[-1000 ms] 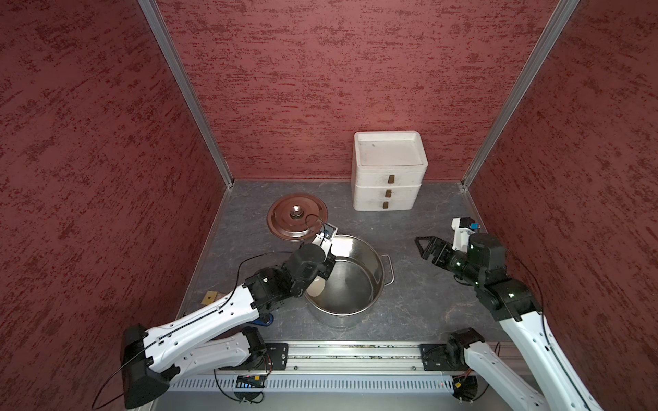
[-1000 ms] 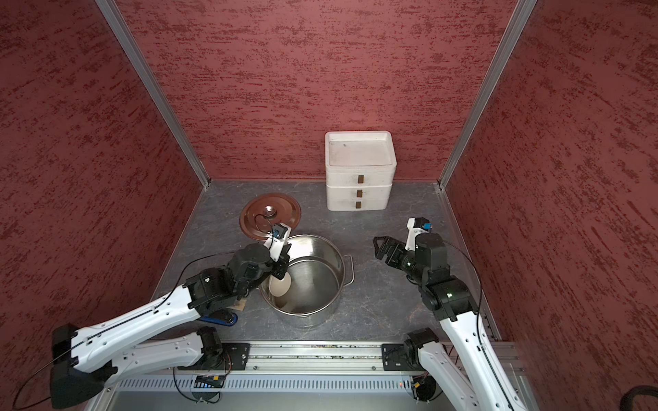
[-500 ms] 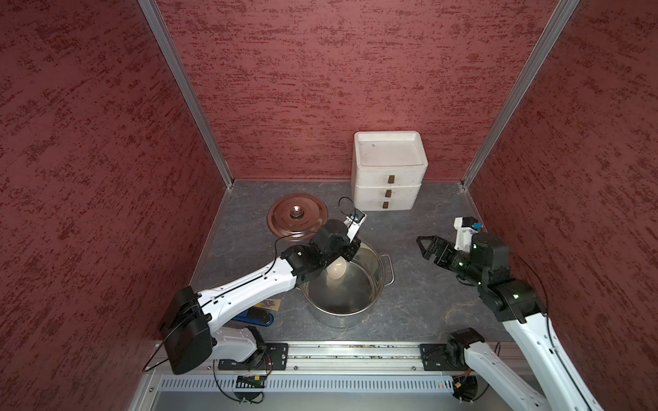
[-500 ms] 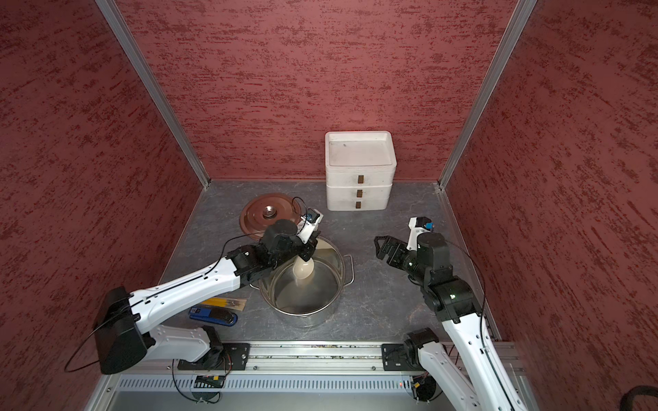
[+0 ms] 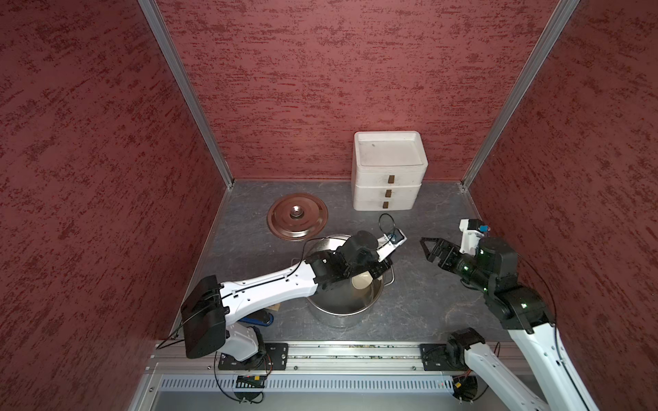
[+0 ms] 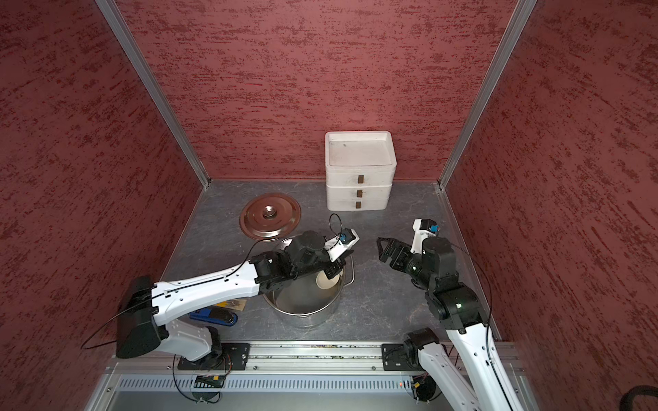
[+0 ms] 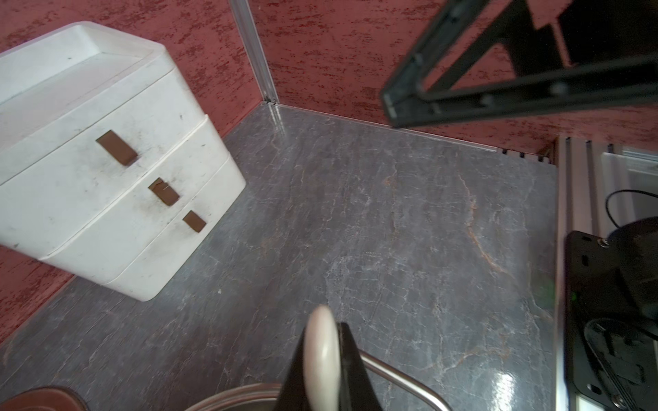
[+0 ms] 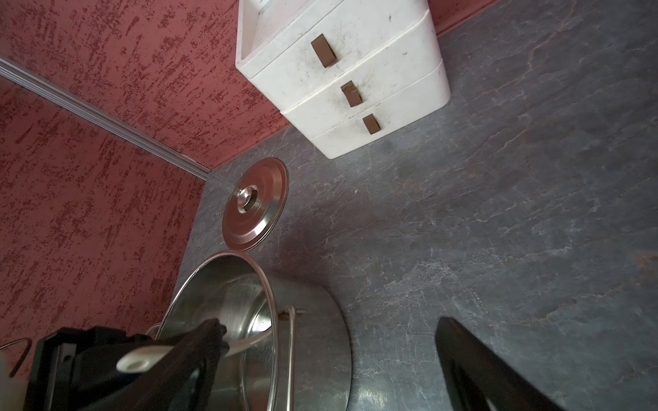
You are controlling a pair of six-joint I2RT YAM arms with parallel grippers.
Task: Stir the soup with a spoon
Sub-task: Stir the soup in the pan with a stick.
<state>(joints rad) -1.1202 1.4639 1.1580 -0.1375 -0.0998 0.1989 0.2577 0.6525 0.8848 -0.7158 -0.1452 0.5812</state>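
The left jaws pinch the long cream-white plastic spoon inside the round steel pot, while the right jaws stand spread, touching nothing.

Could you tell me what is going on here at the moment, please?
The left hand is shut on the cream spoon, whose bowl dips inside the steel pot, on the side nearest the right arm. The right hand hovers open beside the pot, holding nothing. The pot's lid lies on the table behind it.
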